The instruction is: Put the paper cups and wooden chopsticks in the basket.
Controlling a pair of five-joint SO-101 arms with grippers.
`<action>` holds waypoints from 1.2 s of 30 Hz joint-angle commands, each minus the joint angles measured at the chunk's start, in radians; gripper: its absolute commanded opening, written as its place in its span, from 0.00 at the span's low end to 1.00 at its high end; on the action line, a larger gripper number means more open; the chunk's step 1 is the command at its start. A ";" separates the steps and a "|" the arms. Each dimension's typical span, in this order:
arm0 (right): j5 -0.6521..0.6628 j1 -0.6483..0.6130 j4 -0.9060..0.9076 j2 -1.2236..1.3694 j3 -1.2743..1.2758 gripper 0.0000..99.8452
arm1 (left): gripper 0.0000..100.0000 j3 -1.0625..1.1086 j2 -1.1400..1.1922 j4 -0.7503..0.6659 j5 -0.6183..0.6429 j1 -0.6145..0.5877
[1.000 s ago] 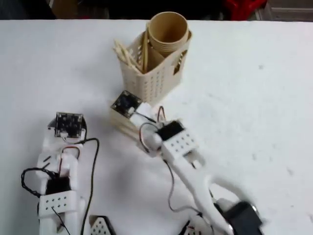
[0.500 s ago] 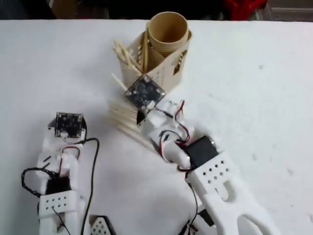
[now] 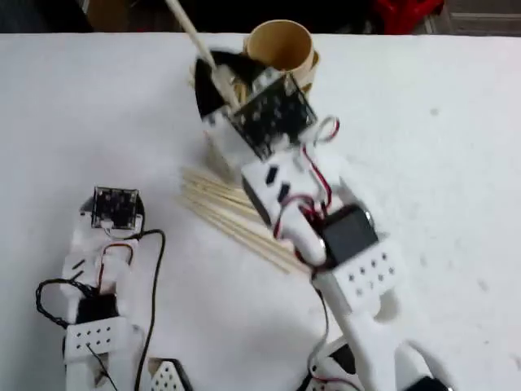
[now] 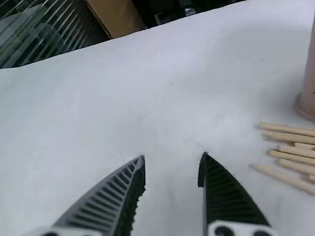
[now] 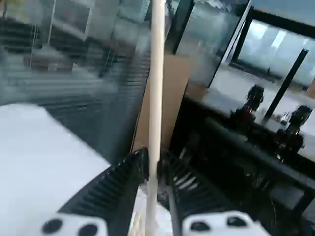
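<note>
Left fingers: your left gripper (image 4: 171, 162) sits over the bare desk (image 3: 440, 147), fingers apart, holding nothing.
Loose chopsticks: the loose chopsticks (image 3: 228, 216) lie flat on the desk, just beside the basket (image 3: 216, 151).
Right fingers: your right gripper (image 5: 155, 160) is above the basket, clamped on one chopstick (image 5: 157, 73) that points up, tilted.
Cups: the paper cups (image 3: 281, 45) stand stacked inside the basket, far side.

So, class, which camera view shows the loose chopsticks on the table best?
The high view: the whole fan of loose chopsticks lies on the table, partly under the right arm. The left wrist view catches some ends past the open left tool. The right wrist view faces the room, one chopstick clamped in the right tool.
</note>
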 commanded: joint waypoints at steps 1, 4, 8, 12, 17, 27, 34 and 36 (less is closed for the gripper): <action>-0.002 0.005 -0.045 0.166 -0.212 0.02 | 0.19 0.000 -0.015 0.003 0.008 0.010; -0.005 0.031 -0.051 0.297 -0.302 0.02 | 0.19 0.000 -0.015 0.003 0.008 0.010; -0.009 0.077 -0.054 0.390 -0.316 0.02 | 0.19 0.000 -0.015 0.003 0.008 0.010; -0.011 0.108 -0.093 0.394 -0.239 0.02 | 0.19 0.000 -0.015 0.003 0.008 0.010; -0.083 0.108 -0.113 0.335 -0.144 0.15 | 0.19 0.000 -0.015 0.003 0.008 0.010; -0.100 0.071 0.456 0.125 -0.123 0.03 | 0.19 0.000 -0.015 0.003 0.008 0.010; -0.032 -0.038 0.858 -0.007 0.054 0.07 | 0.19 0.000 -0.015 0.003 0.008 0.010; 0.049 -0.079 0.848 -0.008 0.169 0.07 | 0.19 0.000 -0.015 0.003 0.008 0.010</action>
